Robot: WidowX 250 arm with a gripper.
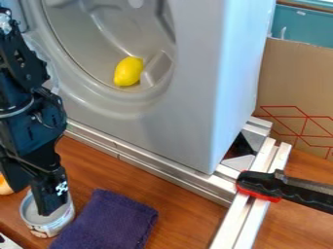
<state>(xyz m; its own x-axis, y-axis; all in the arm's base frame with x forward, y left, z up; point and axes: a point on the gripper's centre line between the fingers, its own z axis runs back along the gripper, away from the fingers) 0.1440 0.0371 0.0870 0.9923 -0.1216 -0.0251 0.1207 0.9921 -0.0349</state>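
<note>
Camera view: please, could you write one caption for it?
Black gripper at a can, beside a purple cloth; a yellow lemon in a grey drum.

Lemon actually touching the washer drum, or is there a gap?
Touching: camera view shows the lemon resting on the drum's lower inside wall.

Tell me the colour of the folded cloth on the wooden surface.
The cloth is dark purple, seen in the camera view.
</note>
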